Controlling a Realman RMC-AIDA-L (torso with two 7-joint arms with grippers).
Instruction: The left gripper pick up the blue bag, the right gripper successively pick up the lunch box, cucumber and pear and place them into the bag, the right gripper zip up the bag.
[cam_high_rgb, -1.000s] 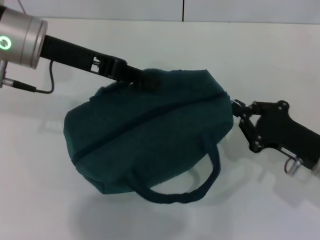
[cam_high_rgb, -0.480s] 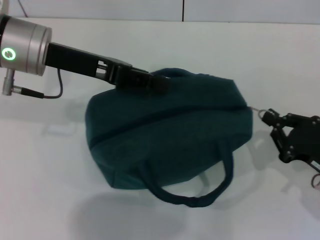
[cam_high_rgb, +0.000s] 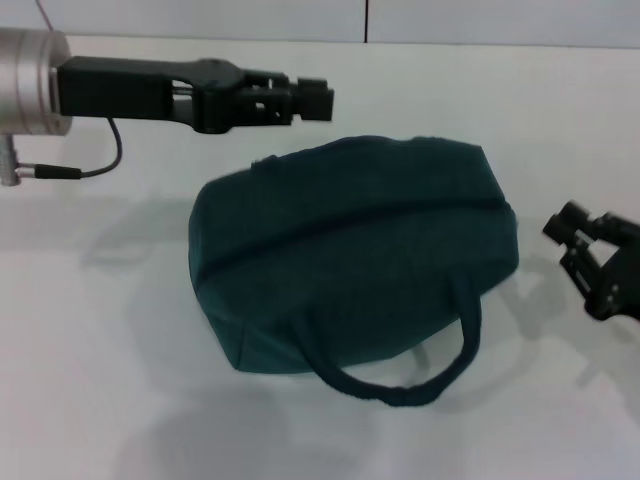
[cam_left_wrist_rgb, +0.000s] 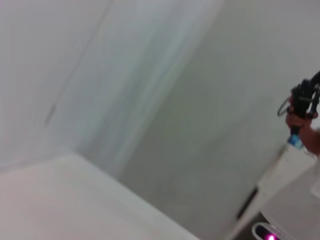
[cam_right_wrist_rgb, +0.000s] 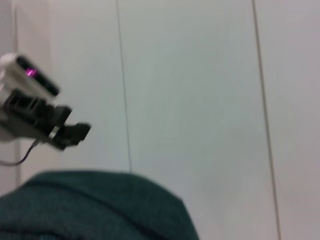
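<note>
The blue bag (cam_high_rgb: 350, 260) rests on the white table, its top closed along a dark seam, and one loop handle (cam_high_rgb: 400, 385) hangs over its near side. My left gripper (cam_high_rgb: 318, 100) hovers just behind and above the bag's far left corner, open and empty, clear of the fabric. My right gripper (cam_high_rgb: 572, 240) is nearly closed at the right edge, a short gap from the bag's right end. The right wrist view shows the bag's top (cam_right_wrist_rgb: 100, 205) and the left gripper (cam_right_wrist_rgb: 70, 132) beyond it. The lunch box, cucumber and pear are out of view.
The white table (cam_high_rgb: 100, 350) spreads around the bag, with a pale wall behind it. The left wrist view shows only wall and table edge, with a hand holding a black device (cam_left_wrist_rgb: 302, 100) far off.
My left gripper let go of the bag and lifted up and away. The bag settled down onto the table. My right gripper drew off to the right, away from the bag's end.
</note>
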